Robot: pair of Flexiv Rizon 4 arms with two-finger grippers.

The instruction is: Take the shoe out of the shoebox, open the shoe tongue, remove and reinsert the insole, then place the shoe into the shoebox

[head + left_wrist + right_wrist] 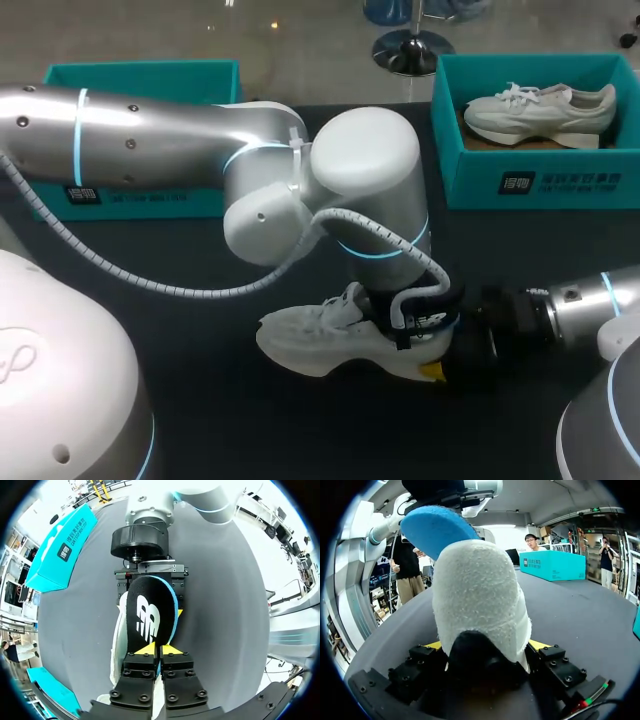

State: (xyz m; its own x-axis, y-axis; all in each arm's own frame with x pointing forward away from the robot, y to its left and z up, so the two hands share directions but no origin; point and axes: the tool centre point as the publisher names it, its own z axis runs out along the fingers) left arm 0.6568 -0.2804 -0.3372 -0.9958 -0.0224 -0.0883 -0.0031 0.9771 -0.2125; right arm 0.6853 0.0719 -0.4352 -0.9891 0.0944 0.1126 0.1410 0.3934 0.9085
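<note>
Desk: dark and matte [215, 425], with a teal box near each far corner and a white shoe lying towards the middle.
Shoe: a white trainer [320, 335] resting on its sole on the desk, toe towards the robot's left side and heel towards its right; from the right wrist its fuzzy white heel [480, 600] fills the view.
Right claw: it [440, 368] comes in low from the right side, and the heel sits between its two yellow-tipped fingers [435, 645], one pressed against each side, so it has the shoe gripped at the back.
Right arm: it [585, 300] lies nearly level with the desk and ends just behind the heel.
Insole: black on top with a white logo and a blue rim [147, 615], standing up out of the heel opening; its blue underside [436, 529] rises above the heel collar.
Left claw: it [159, 650] points straight down over the heel, fingers drawn close together, their yellow tips against the insole's black top.
Left arm: large and silver [150, 140], it crosses from the left edge and bends down over the back of the shoe.
Left shoebox: teal and open [140, 72], at the far left, partly hidden behind the left arm, well apart from the shoe.
Right shoebox: teal and open [520, 180], at the far right.
Second shoe: another white trainer [540, 110] lies inside the right shoebox on its sole.
</note>
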